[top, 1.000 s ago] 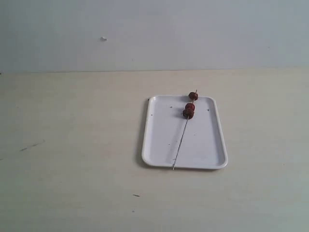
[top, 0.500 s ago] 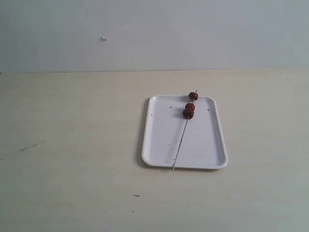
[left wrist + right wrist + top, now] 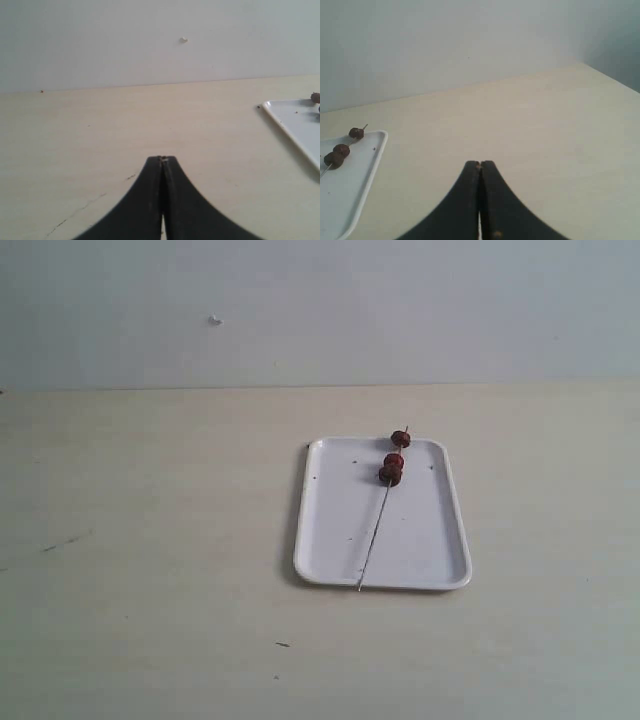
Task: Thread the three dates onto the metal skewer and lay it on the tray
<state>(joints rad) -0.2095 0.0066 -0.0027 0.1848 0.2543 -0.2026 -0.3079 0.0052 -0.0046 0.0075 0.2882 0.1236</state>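
Observation:
The white tray (image 3: 420,540) lies on the table right of centre. The thin metal skewer (image 3: 374,533) rests across it, its ends just past the near and far rims. Three dark red-brown dates (image 3: 391,468) are threaded on its far half, two touching and one at the far rim. My left gripper (image 3: 161,159) is shut on nothing, well to the left of the tray (image 3: 295,122). My right gripper (image 3: 480,163) is shut and empty, to the right of the tray (image 3: 355,185) and the dates (image 3: 341,150). Neither arm shows in the exterior view.
The pale wooden tabletop (image 3: 150,540) carries a few dark scratches and specks. A plain light wall (image 3: 300,310) stands behind the table's far edge.

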